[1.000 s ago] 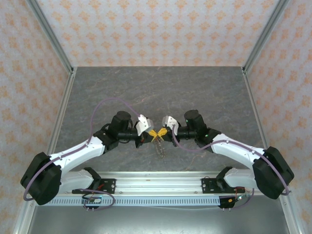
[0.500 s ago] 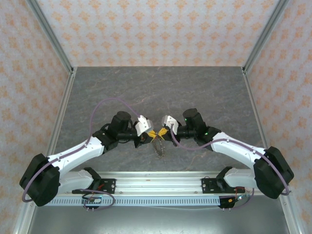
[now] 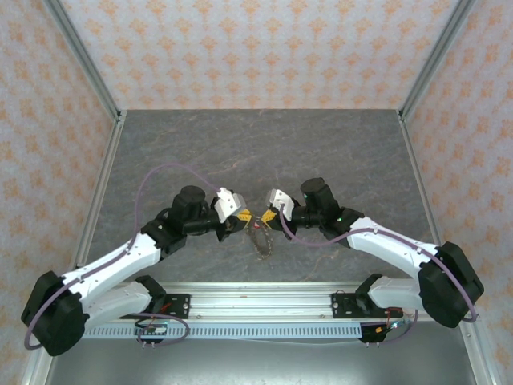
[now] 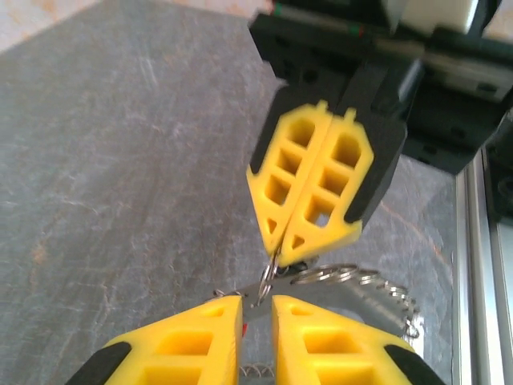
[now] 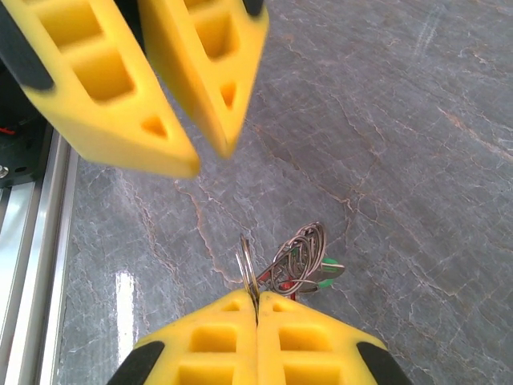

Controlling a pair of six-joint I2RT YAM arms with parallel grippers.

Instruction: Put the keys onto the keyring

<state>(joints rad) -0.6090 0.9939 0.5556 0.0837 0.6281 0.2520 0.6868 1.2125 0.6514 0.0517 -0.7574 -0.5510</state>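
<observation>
Over grey table (image 3: 240, 144), keyring (image 3: 261, 242) hangs downward.

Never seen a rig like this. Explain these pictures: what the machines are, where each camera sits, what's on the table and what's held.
These are two robot arms, the left arm and the right arm, bolted at the near edge of a grey table. The wide picture looks down from above and behind them. The other two come from cameras on the wrists: each shows its own yellow fingers at the bottom and the other arm's claw opposite. The right claw is shut on a thin metal keyring, seen edge-on. A bunch of further loops and small keys, one green-headed, is joined to it; whether it touches the table I cannot tell. The left claw stands slightly open just short of the ring, holding nothing.
</observation>
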